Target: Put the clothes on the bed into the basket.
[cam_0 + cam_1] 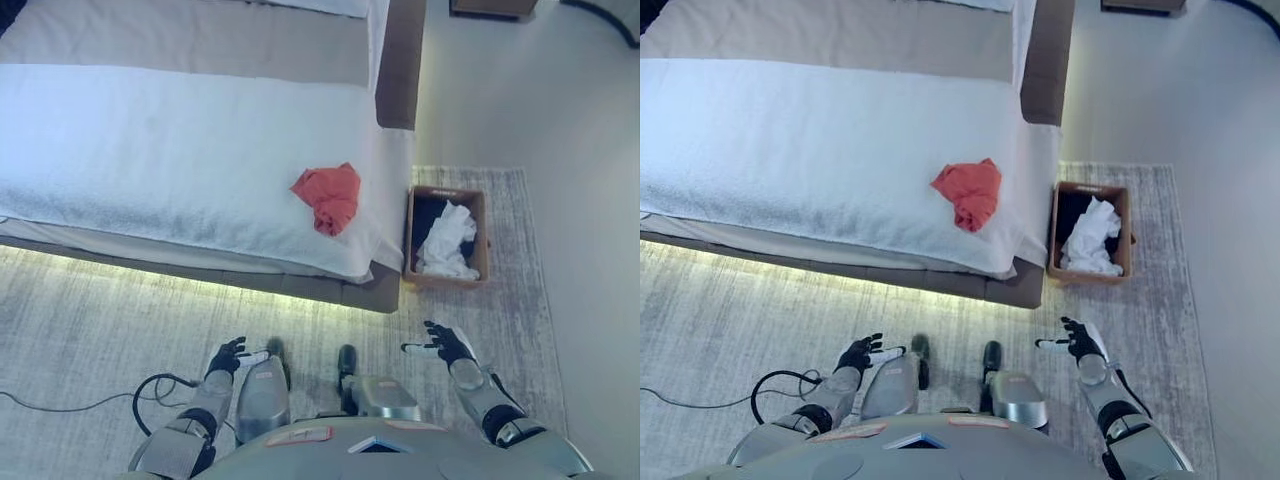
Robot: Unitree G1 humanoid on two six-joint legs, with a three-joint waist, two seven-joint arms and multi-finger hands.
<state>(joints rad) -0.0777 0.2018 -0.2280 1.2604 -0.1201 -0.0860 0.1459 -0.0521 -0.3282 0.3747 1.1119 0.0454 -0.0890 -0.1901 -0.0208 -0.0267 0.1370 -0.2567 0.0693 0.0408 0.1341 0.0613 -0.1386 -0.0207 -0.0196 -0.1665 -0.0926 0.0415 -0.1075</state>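
A crumpled red garment [328, 196] lies on the white bed cover [170, 150] near the bed's near right corner. On the rug beside that corner stands a brown basket [481, 238] holding a white garment [447, 241] over something dark. My left hand [228, 356] hangs low at the lower left, fingers spread and empty. Over the rug at the lower right is my right hand [444, 343], also open and empty, well short of the bed and the basket.
The bed's brown base [300, 288] runs across in front of me with a lit strip beneath it. A grey rug [80, 310] covers the floor here. Smooth pale floor [560, 100] lies to the right of the bed and rug.
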